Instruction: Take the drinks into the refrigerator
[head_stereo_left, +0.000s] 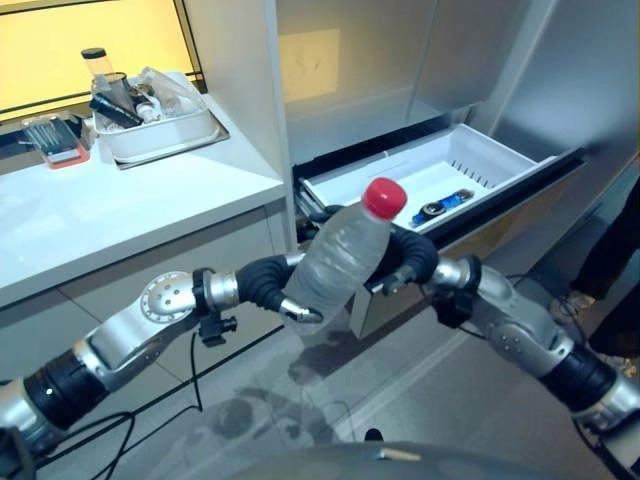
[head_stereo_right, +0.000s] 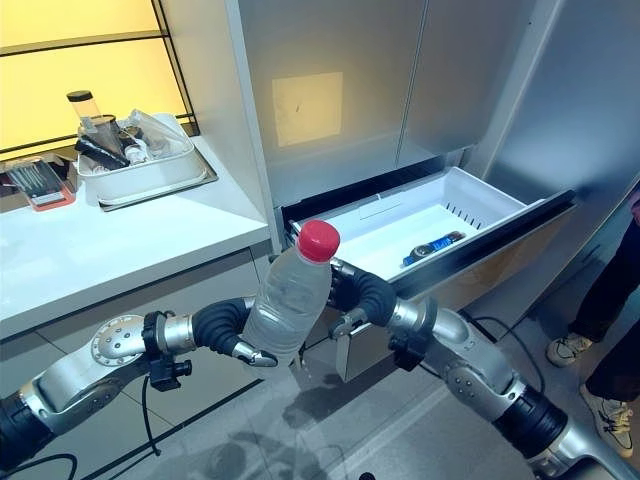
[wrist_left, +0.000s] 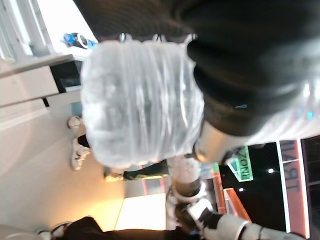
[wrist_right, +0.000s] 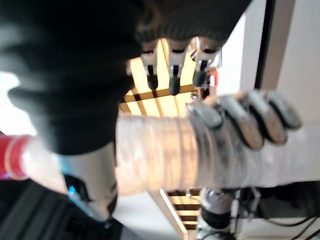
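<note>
Between the left hand (head_stereo_right: 232, 335) and right hand (head_stereo_right: 362, 293), only the left curled around it, the bottle (head_stereo_right: 290, 297) leans toward the open drawer (head_stereo_right: 455, 196) just behind.

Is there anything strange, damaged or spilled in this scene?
Nothing is spilled. The water bottle with its red cap is tilted, held by the left hand beside the open right hand before the open drawer. A blue drink already lies on its side inside.

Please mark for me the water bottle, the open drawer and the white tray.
water bottle (head_stereo_left: 340, 262), left eye view, middle of body
open drawer (head_stereo_right: 470, 190), right eye view, white back rim
white tray (head_stereo_left: 160, 137), left eye view, front wall
</note>
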